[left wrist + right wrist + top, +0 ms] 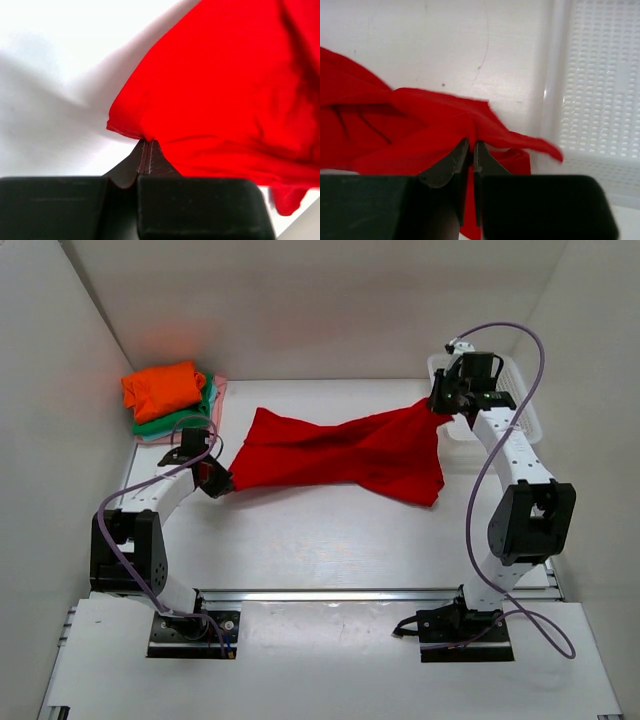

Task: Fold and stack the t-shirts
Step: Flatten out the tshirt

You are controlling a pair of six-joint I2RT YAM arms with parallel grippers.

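A large red t-shirt (pixel 340 452) stretches across the middle of the table, twisted at its centre and pulled between both arms. My left gripper (pixel 218 480) is shut on its left corner (pixel 145 134). My right gripper (pixel 440 408) is shut on a fold of the same red t-shirt (pixel 445 125) at its right end, beside the basket. At the back left lies a folded stack: an orange t-shirt (pixel 162 388) on top, a green one (pixel 202 402) under it, and a pale pink edge (pixel 219 396) at the bottom.
A white plastic mesh basket (pixel 528 410) stands at the back right, partly hidden by my right arm, and its wall (pixel 590 100) fills the right of the right wrist view. White walls close in the table on three sides.
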